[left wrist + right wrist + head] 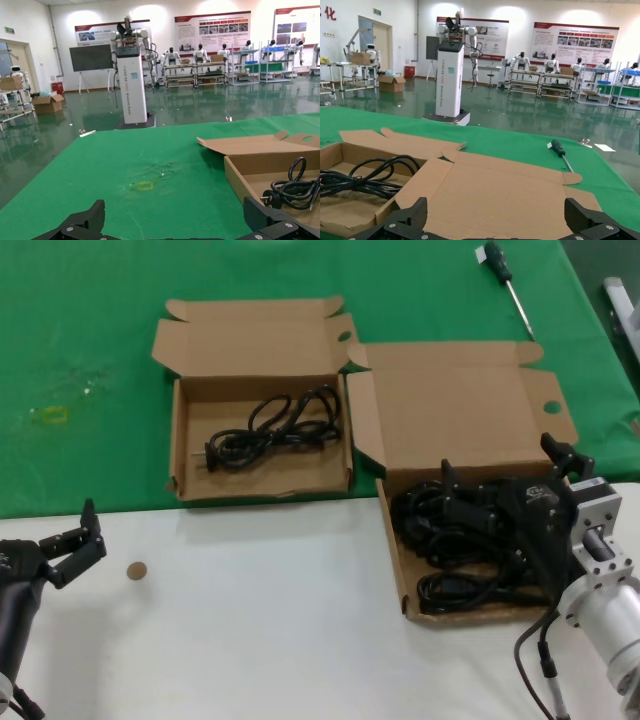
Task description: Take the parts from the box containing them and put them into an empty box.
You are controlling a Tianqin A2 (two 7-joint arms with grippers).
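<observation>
**Right claw over the full box**

The right gripper (pixel 510 502) hangs spread wide above the cables (pixel 450 540) in the full box (pixel 455 410), placed to drop onto one. The other box (pixel 255 345), on the green cloth (pixel 80 360) to its left, already holds a cable. The left gripper (pixel 72 540) waits released over the white table (pixel 270 620).

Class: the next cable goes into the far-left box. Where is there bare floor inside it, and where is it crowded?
In the left box, bare cardboard lies along the near wall and the left wall. The coiled cable crowds the middle and far right corner. The right box is packed with cables under the open right gripper.
</observation>
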